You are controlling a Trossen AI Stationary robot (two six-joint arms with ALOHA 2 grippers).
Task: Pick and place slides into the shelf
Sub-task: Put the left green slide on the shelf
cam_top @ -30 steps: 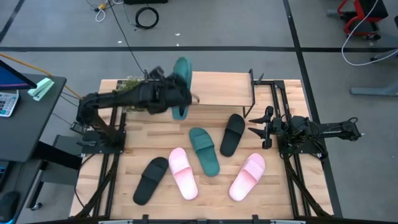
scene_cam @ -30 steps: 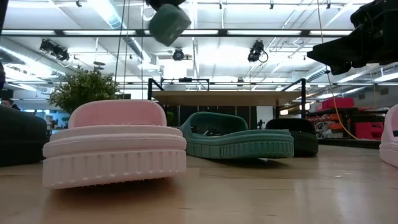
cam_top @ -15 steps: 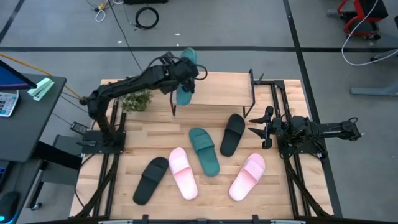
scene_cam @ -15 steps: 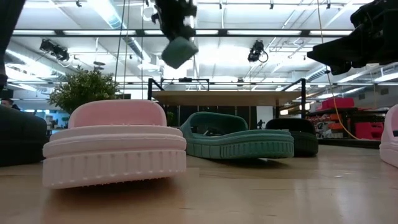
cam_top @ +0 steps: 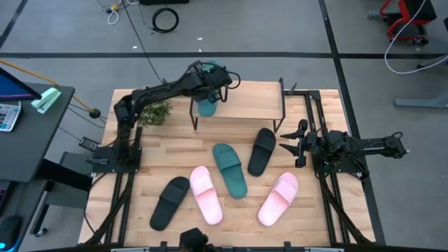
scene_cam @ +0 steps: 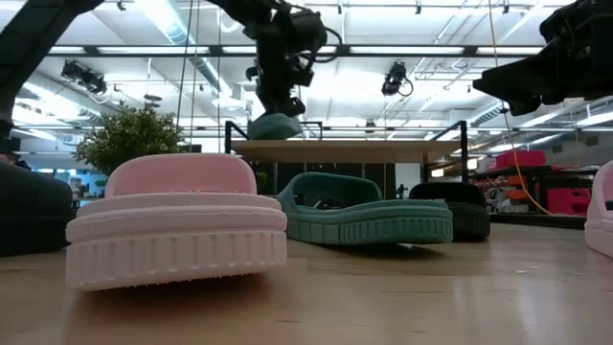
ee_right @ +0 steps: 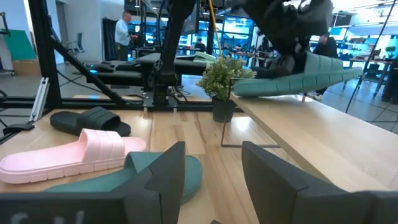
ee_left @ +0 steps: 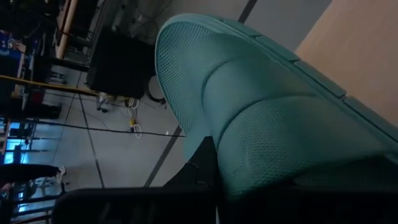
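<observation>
Five slides [cam_top: 230, 169] lie on the table [cam_top: 159, 149]; left gripper [cam_top: 210, 84] clamps a teal slide [cam_top: 207, 106] over the shelf [cam_top: 246, 101] (plant [cam_top: 155, 112] beside); right gripper [cam_top: 288, 145] spread.

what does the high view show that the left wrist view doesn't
Only the high view shows the whole table with five slides lying on it: a teal one, two black ones and two pink ones. It also shows the plant and the right hand, open and waiting at the table's right side.

Only the left wrist view shows the mesh-like texture on the held slide's strap, close up.

Both show the teal slide held in the left hand over the shelf's wooden top.
</observation>
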